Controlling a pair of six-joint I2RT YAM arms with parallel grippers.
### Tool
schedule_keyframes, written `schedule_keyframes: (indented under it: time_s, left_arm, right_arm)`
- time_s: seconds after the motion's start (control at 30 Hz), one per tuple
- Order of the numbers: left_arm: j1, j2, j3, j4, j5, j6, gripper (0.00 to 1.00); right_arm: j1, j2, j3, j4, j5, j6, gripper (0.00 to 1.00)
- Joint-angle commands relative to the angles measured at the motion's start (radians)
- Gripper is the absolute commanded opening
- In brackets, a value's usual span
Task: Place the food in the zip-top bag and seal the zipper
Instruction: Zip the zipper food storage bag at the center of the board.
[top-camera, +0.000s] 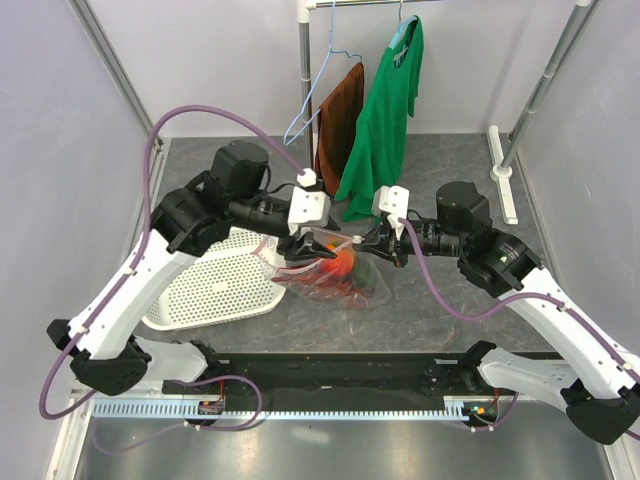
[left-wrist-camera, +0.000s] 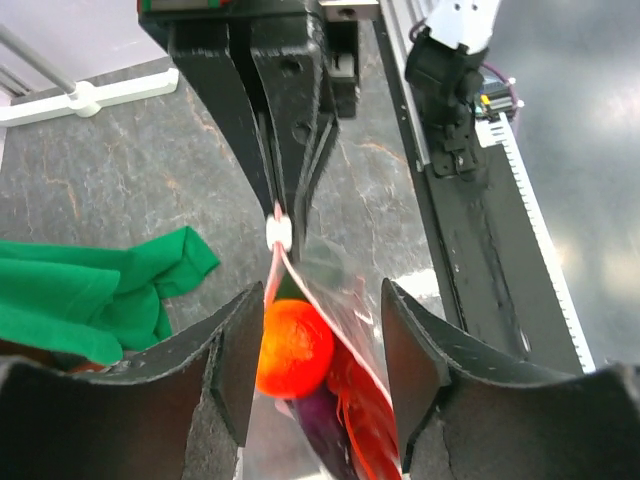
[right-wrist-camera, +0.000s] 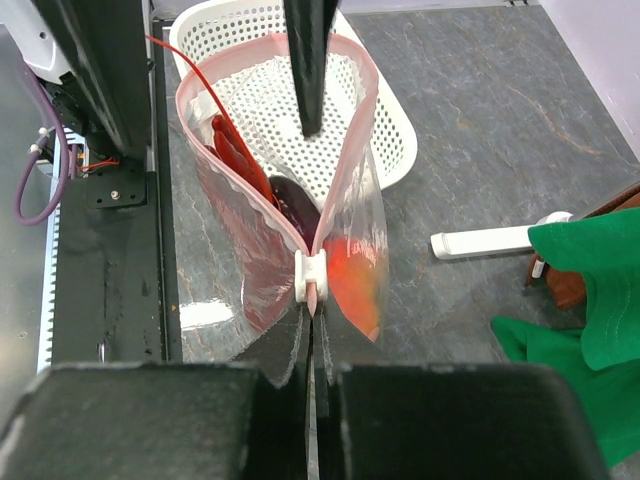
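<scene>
Top view: the bag (top-camera: 335, 278) sits at frame centre, strung between the left gripper (top-camera: 300, 243) and the right gripper (top-camera: 372, 245). Both sets of tips are too dark to read here. The contents blur into a red mass and only the tomato (top-camera: 341, 262) stands out. I cannot tell whether the bag's bottom touches the table (top-camera: 440, 320). The white basket (top-camera: 215, 285) lies left of the bag, partly under the left arm. A green shirt (top-camera: 385, 120) and a brown cloth (top-camera: 340, 125) hang at top centre. Left wrist view: its own jaws, at the bottom, stand apart with the bag between them and nothing pinched. The bag's lower part is cut off by the frame edge. Inside are the tomato at left, the red lobster (left-wrist-camera: 365, 410) at right and the dark eggplant below, blurred. Above, the right gripper's fingers are clamped on the end of the zipper (left-wrist-camera: 272, 262), by the white slider (left-wrist-camera: 280, 233). Right wrist view: its own fingers, at the bottom, are pressed together on the zipper end just under the slider. The mouth gapes in a loop toward the top. One dark left finger drops from the top edge over that loop; inside it or above, unclear. The lobster lies along the left wall, the eggplant at centre, the tomato low right.
</scene>
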Motion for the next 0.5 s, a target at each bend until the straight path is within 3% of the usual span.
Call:
schedule_keyframes:
  time_s: [0.0,0.47]
  left_arm:
    - [-0.066,0.023,-0.029,0.179,-0.14,-0.133,0.58]
    - [-0.149,0.097,-0.018,0.21,-0.236,-0.152,0.53]
  right_arm:
    - [0.0,-0.027,0.009,0.068,-0.025,-0.008,0.0]
    - [0.0,-0.039,0.0,0.079,-0.023,-0.003,0.0]
